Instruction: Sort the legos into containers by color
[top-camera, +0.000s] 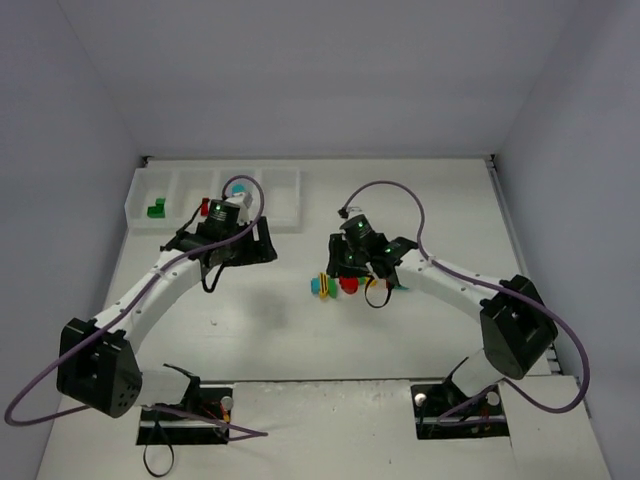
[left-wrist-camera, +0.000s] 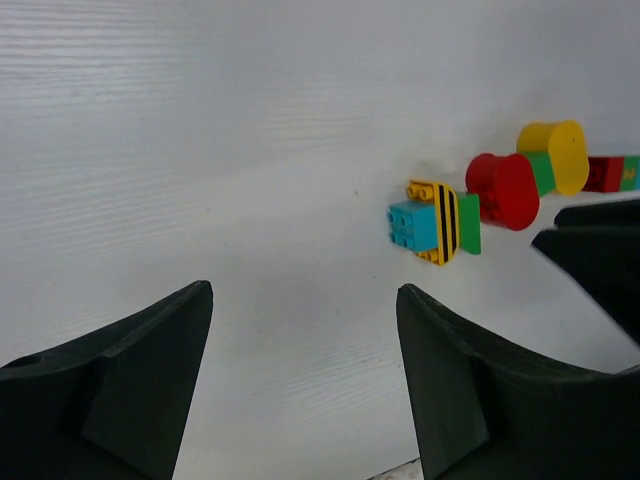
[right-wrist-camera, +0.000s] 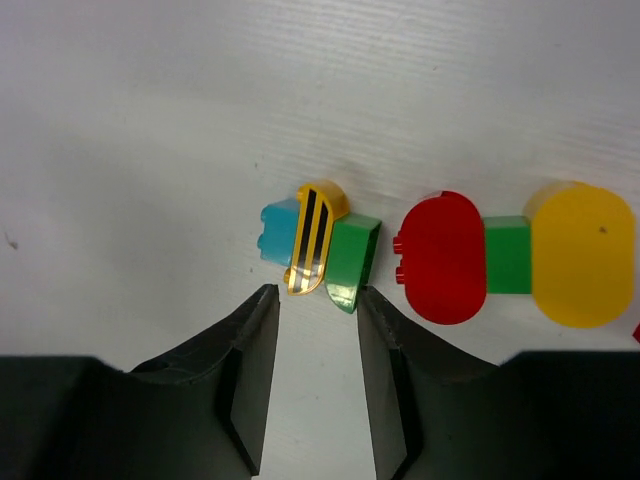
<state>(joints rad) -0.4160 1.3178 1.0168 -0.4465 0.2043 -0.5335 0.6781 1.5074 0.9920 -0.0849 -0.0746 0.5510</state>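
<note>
The right gripper (right-wrist-camera: 316, 292) has its fingers part open, above the near edge of the cyan, striped and green stack (right-wrist-camera: 322, 245) on the counter (right-wrist-camera: 140, 130), probably to lift it for splitting. The left gripper (left-wrist-camera: 305, 290) hangs wide and empty near the tray (top-camera: 283, 195).

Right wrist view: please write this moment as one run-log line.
right gripper opening above striped stack | left gripper open, empty | red-green-yellow stack untouched | green brick in tray

Left arm (top-camera: 160, 285) blocks the middle of the tray (top-camera: 283, 188), can't tell what's in there. Red brick (left-wrist-camera: 604, 173) runs off the left wrist view's right edge.
</note>
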